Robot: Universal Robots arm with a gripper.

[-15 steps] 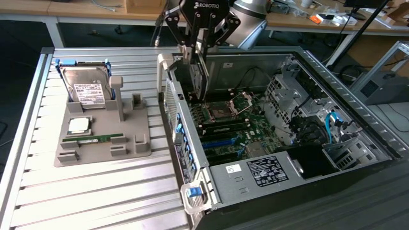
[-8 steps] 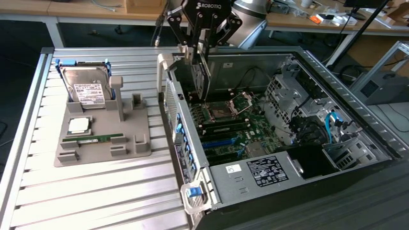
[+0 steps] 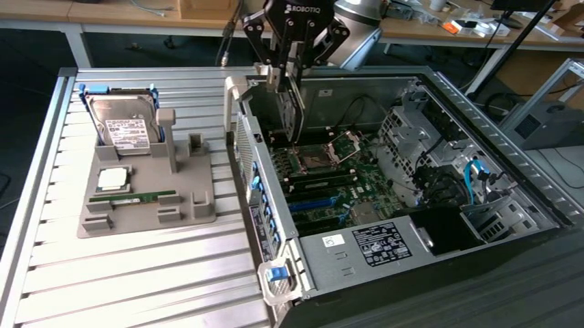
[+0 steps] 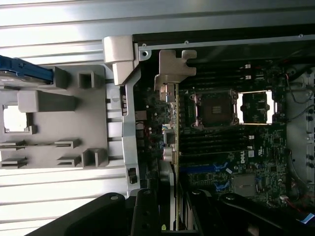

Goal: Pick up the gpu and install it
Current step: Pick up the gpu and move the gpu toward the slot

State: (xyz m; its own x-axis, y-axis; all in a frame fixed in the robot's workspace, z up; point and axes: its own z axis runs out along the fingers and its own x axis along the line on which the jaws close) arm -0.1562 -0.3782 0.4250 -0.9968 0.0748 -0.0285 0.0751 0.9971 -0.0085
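Observation:
My gripper (image 3: pixel 288 67) is shut on the gpu (image 3: pixel 294 109), a thin dark card that hangs on edge below the fingers. The card is over the back left part of the open computer case (image 3: pixel 511 184), well above the motherboard (image 3: pixel 342 179) and close to the case's rear wall. In the wrist view the gpu (image 4: pixel 176 147) appears edge-on as a thin line running from my gripper (image 4: pixel 170 209) out to its silver bracket (image 4: pixel 173 69), with the empty CPU socket (image 4: pixel 215 109) beside it.
A grey parts holder (image 3: pixel 182 219) lies at the exterior view's left of the case. It carries a hard drive (image 3: pixel 123 130), a processor (image 3: pixel 114 179) and a green memory stick (image 3: pixel 137 198). Inside the case there are cables (image 3: pixel 470 181) and a drive cage (image 3: pixel 406 130).

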